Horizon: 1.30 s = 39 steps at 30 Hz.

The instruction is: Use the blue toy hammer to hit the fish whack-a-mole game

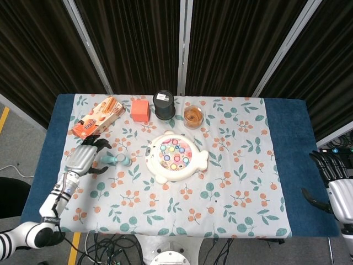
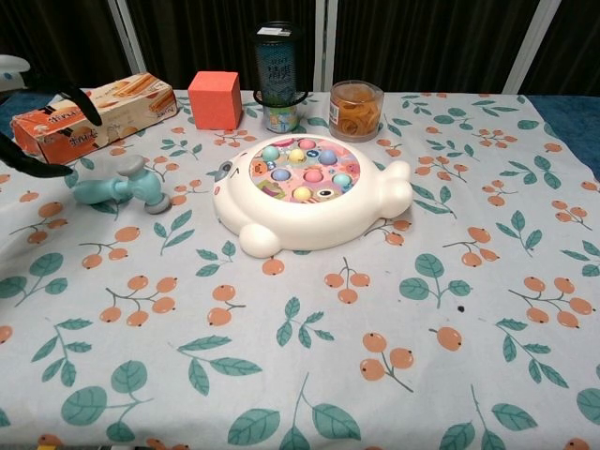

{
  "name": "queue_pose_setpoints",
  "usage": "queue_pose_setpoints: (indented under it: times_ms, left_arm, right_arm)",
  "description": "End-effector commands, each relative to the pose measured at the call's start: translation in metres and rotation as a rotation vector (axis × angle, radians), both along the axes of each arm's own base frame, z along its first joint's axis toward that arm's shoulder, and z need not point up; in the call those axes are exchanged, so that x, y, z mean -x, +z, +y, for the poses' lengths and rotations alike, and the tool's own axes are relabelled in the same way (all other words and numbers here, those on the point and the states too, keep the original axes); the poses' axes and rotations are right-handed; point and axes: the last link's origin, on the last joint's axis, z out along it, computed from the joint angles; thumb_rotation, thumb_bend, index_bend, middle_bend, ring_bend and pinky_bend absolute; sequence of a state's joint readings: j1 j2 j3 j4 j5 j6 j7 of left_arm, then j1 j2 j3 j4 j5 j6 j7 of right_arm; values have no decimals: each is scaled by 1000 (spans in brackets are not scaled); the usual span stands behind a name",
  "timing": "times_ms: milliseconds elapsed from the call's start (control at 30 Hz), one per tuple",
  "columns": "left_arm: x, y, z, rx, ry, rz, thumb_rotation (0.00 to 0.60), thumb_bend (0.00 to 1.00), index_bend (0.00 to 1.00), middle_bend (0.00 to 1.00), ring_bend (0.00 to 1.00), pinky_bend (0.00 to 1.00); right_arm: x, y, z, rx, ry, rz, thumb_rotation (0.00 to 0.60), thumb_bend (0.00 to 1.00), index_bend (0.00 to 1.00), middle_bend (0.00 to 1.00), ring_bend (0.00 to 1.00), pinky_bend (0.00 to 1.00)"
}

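The small light-blue plastic toy hammer [image 1: 117, 160] lies flat on the floral tablecloth [image 1: 231, 182], left of the white fish-shaped whack-a-mole game with coloured pegs [image 1: 175, 157] and near the orange snack box [image 1: 98, 117]. The left hand [image 1: 83, 157] hovers just beside the handle end, fingers spread and holding nothing; in the chest view only dark fingertips [image 2: 75, 98] show above the hammer. The step in hand is the pickup. To do it well, the hand should come down over the handle rather than the grey-tipped head, which lies on the side toward the game, and wrap it firmly so the light toy does not skid. The right hand [image 1: 336, 185] waits off the far right edge of the table, fingers apart and empty.
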State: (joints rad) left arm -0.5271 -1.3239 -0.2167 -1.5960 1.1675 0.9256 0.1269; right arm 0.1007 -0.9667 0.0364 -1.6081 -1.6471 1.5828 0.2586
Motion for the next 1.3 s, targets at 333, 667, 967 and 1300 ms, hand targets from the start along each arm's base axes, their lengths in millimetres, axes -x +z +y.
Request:
queue_pose_setpoints:
  times_ms: [333,667,967,1300]
  left_arm:
    - [-1,-42,7,51,45,43,600,267,291,259,134,66]
    - [-6,-58,13,33,24,103,600,297,314,337,194,107]
    - [-8,-62,13,16,17,147,600,339,349,336,196,107]
    - [-8,-68,13,11,21,168,600,350,376,299,165,106]
  right_arm:
    - [3,-5,-10,-28,-15,-8,600,212,0,71,0,0]
    - [6,-6,-14,-37,-25,-12,600,212,0,71,0,0]
    - [7,-7,-15,-39,-27,-19,600,212,0,72,0,0]
    - [9,-7,-16,-42,-32,-26,600,210,0,71,0,0]
